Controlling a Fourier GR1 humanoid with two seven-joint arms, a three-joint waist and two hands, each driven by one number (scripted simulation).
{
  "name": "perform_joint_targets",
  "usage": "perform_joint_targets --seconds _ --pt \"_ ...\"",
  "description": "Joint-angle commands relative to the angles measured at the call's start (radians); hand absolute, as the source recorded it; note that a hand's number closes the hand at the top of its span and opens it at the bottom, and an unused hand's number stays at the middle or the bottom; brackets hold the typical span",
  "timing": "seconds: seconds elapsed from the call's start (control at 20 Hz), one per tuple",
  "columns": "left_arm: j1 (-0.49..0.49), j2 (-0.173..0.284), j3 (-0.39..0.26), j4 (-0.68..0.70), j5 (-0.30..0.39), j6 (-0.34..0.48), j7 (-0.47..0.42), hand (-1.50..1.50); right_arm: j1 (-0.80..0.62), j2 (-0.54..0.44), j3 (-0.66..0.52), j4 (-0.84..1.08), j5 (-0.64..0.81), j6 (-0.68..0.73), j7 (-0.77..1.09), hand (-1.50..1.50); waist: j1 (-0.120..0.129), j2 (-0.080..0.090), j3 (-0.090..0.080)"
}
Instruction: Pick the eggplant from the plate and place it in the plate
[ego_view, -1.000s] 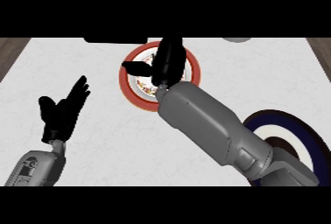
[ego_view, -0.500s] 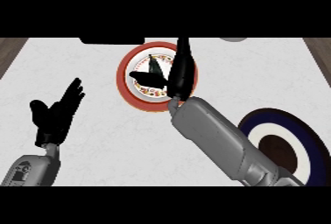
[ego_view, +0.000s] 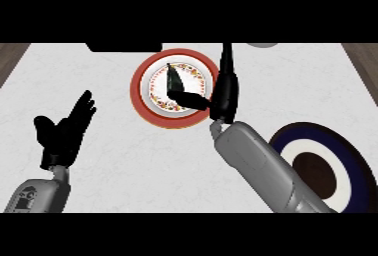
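A dark eggplant (ego_view: 174, 80) lies on a red-rimmed plate with a flowered border (ego_view: 139, 95) at the counter's far middle. My right hand (ego_view: 226, 95) stands edge-on at that plate's right rim. Its fingers point straight away from me and its thumb reaches left over the plate, up to the eggplant's near end. I cannot tell whether the thumb touches the eggplant. The hand is open and holds nothing. My left hand (ego_view: 65, 132) rests open at the left, fingers up. A dark blue plate with a white ring and brown centre (ego_view: 347, 150) sits at the right, partly hidden by my right forearm.
A black object (ego_view: 124, 47) lies at the counter's far edge, just behind the red plate. A grey round thing (ego_view: 262, 45) shows at the far right edge. The wooden floor shows past the counter's left and right corners.
My right hand has shifted right from over the red plate to its right rim, uncovering the eggplant. The left hand has sunk slightly.
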Motion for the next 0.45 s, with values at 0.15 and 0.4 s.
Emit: perform_joint_targets --seconds 0.15,0.4 --pt "0.041 -0.020 -0.007 -0.087 -0.033 0.009 0.080 0.00 0.147 -0.051 -0.009 -0.116 0.095 0.066 0.063 -1.50 -0.005 -0.003 0.000" --pt "0.001 -0.056 0.008 -0.029 -0.069 0.017 0.047 0.00 0.149 -0.024 -0.033 -0.178 0.210 0.089 0.184 -1.50 -0.007 -0.002 0.000"
